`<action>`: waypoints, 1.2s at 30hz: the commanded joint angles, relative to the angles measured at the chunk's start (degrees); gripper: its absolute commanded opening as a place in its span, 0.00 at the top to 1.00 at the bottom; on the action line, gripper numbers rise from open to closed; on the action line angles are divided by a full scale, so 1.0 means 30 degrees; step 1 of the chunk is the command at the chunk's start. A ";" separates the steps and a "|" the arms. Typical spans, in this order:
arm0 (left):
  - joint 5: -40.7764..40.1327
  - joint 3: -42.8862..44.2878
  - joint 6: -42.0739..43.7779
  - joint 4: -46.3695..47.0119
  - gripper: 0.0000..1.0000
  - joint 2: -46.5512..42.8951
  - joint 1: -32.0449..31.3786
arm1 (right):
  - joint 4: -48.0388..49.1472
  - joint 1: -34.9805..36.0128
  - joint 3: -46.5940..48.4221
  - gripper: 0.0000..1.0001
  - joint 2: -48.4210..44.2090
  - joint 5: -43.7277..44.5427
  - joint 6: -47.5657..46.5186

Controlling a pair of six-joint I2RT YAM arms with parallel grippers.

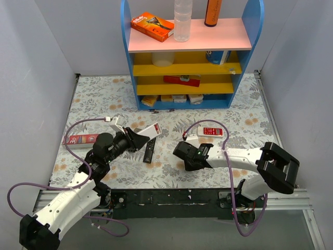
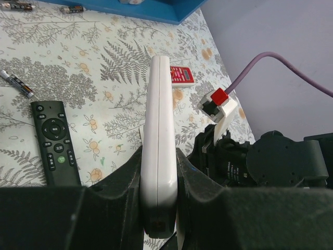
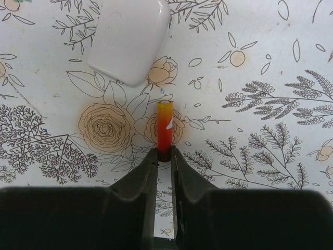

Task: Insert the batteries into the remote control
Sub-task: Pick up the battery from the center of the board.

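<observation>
Two grasps: left end effector (image 2: 158,174) pinches smooth remote (image 2: 159,114), right end effector (image 3: 165,156) cylindrical battery (image 3: 165,127).

The shelf unit (image 1: 208,103) stands at the back of the counter (image 1: 104,94), with three batteries (image 2: 72,9) lying at its foot. In front of it, left of centre, the left hand (image 1: 138,137) holds the remote control (image 1: 151,130) on edge above the counter. A slim remote (image 1: 148,151) lies flat just beside it, another battery (image 2: 17,84) beyond. Right of centre, the right hand (image 1: 186,156) grips one battery (image 3: 165,127) near a small cover (image 3: 129,39). A keypad remote (image 1: 212,131) lies behind that hand, and a box (image 1: 79,139) at the far left.
</observation>
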 commanded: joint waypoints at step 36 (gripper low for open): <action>0.6719 -0.4978 -0.4879 1.2655 1.00 0.2617 0.0002 | -0.1374 0.0022 0.8182 0.99 -0.3848 -0.0930 -0.8065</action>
